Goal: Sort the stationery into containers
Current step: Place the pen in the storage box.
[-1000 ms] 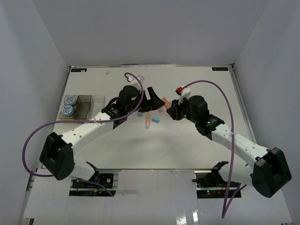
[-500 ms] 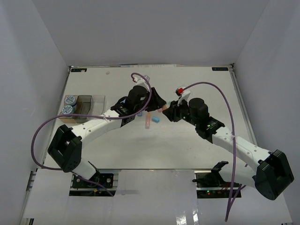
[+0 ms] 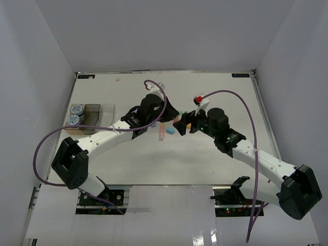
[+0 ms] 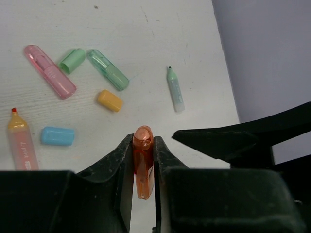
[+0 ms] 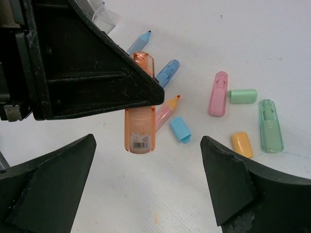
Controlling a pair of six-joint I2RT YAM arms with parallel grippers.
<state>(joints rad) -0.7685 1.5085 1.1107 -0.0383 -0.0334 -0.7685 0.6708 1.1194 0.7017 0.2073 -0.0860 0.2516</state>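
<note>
Both arms extended over the middle of the white table (image 3: 205, 164), the left gripper (image 3: 170, 109) and right gripper (image 3: 180, 124) close together. Just beside them lay a pink piece (image 3: 160, 132) and a small blue piece (image 3: 170, 130). At far left, two blue-and-white rolls (image 3: 77, 109) sat in the tan bin (image 3: 78, 128), beside two clear bins (image 3: 94, 116).

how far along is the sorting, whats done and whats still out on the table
Done: two patterned rolls sit at the left end of the bin row.
In hand: the left gripper is shut on an orange highlighter; the right gripper is open around it.
Left: a pink highlighter, a green highlighter, a blue cap and several other pieces lie loose on the table.
</note>
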